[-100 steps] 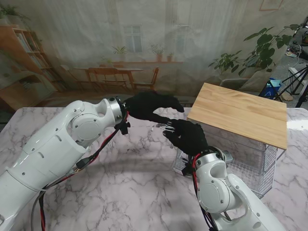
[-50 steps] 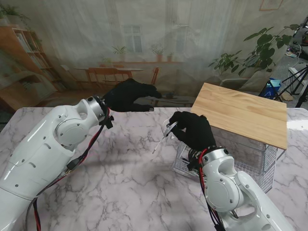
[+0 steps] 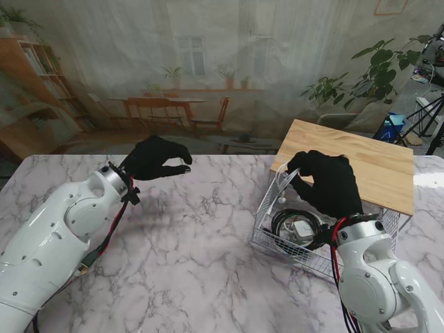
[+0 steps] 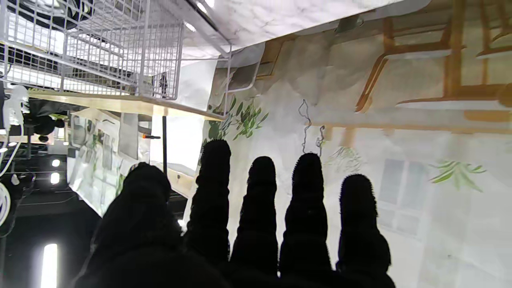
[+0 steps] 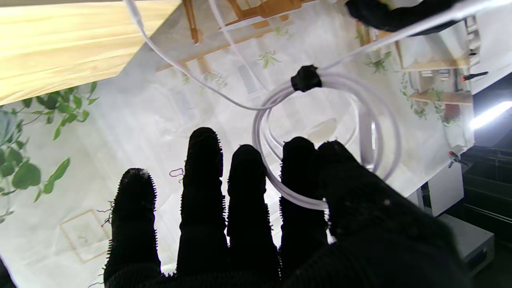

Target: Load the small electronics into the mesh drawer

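Observation:
My right hand hovers over the pulled-out white mesh drawer, shut on a coiled white cable. In the right wrist view the white cable, bound by a black tie, is pinched between thumb and forefinger, with loose ends trailing away. Inside the drawer lie a black coiled cable and a white adapter. My left hand hangs over the marble table at the left, holding nothing. Its fingers are spread in the left wrist view, where the mesh drawer also shows.
The drawer belongs to a wire cabinet with a wooden top at the right of the marble table. A painted backdrop rises behind the table's far edge. Plants and equipment stand off the table at the far right.
My right hand has carried the white cable from the table's middle to the right, over the drawer. My left hand has drawn back to the left and nearer to me, empty.

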Controlling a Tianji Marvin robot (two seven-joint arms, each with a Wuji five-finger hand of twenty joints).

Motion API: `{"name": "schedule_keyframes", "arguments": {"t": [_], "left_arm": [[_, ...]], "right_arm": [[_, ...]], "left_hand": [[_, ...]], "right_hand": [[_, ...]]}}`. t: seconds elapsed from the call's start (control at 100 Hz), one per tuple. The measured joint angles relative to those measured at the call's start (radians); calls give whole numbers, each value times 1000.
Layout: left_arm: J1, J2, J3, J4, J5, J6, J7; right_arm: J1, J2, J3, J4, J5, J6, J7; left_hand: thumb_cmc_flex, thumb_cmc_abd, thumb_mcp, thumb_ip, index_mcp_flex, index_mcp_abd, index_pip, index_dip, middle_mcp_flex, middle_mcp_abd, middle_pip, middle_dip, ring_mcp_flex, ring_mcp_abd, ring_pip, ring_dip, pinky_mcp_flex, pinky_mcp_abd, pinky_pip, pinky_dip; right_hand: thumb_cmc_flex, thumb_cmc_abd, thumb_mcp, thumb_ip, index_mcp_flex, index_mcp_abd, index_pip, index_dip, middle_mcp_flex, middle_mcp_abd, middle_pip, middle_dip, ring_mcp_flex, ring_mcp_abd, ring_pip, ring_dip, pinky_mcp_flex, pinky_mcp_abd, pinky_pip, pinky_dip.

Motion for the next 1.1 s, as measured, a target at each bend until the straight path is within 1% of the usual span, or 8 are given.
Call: {"name": "schedule_keyframes", "arguments": {"t": [0.15,0.26,0.4,0.46,0.63,0.82,0.94,1.1], "left_arm": [[29,4,-14,3,0,26,6],[50,6,-25,-2,11,35,6],[92,9,-38,-29,30,68,10],[112,9,-43,-44,25,83,13],[152,10,-59,-65,78,81,34],[161,12,-48,-56,70,87,54],[156,12,-34,-38,60,96,53],[156,12,-33,-33,61,96,50]], "right_arm": [[-50,1,48,-1,-41,-2,-24],[-76,3,61,12,-60,8,-38],[-88,5,56,61,-66,72,-44],[-88,6,51,88,-69,97,-44],[-93,7,40,143,-70,126,-42],[-98,6,39,170,-104,182,-55],[-98,3,45,191,-99,180,-87],[-124,-10,74,188,-81,144,-154]], "left_hand": [[16,-1,1,0,0,0,3,-6,0,1,0,0,0,1,0,1,0,7,0,0],[16,-1,1,0,0,0,-18,-22,0,6,0,0,0,1,0,1,0,7,0,0],[16,-1,1,0,0,0,-47,-41,0,6,-3,0,0,9,0,1,0,8,0,0],[16,-1,1,0,0,1,-55,-44,0,19,-3,0,0,11,0,1,0,8,0,0],[16,-1,1,0,0,1,-67,-45,0,16,-4,0,0,10,0,1,0,8,0,0],[16,-1,1,0,0,2,-71,-45,0,16,-4,0,0,10,0,1,0,8,0,0],[16,-1,1,0,0,2,-73,-45,0,16,-4,0,0,10,0,6,0,8,0,0],[16,-1,1,0,0,3,-74,-45,0,16,-4,0,0,10,0,10,0,8,0,0]], "right_hand": [[0,0,0,0,0,-1,0,0,12,-10,0,-1,21,0,-2,-3,0,0,0,0],[0,0,0,0,0,-1,0,0,14,-12,-3,-9,22,0,-2,-10,0,-1,0,0],[0,0,-1,0,0,-3,0,0,14,-13,-26,-14,22,0,-4,-20,0,-1,0,0],[0,0,-7,0,-1,-10,0,-1,14,-13,-38,-24,22,0,-5,-34,0,-1,0,-1],[0,0,-18,0,-4,-23,0,-11,14,-13,-65,-39,22,0,-6,-46,-7,-1,-11,-9],[0,0,-19,0,-4,-25,0,-13,12,-13,-76,-51,18,0,-33,-59,-9,-2,-17,-10],[0,0,-19,0,-6,-25,0,-13,12,-13,-76,-51,18,0,-33,-59,-10,-2,-17,-10],[0,0,-20,0,-8,-26,0,-13,12,-13,-76,-51,18,0,-33,-59,-10,-3,-19,-10]]}}
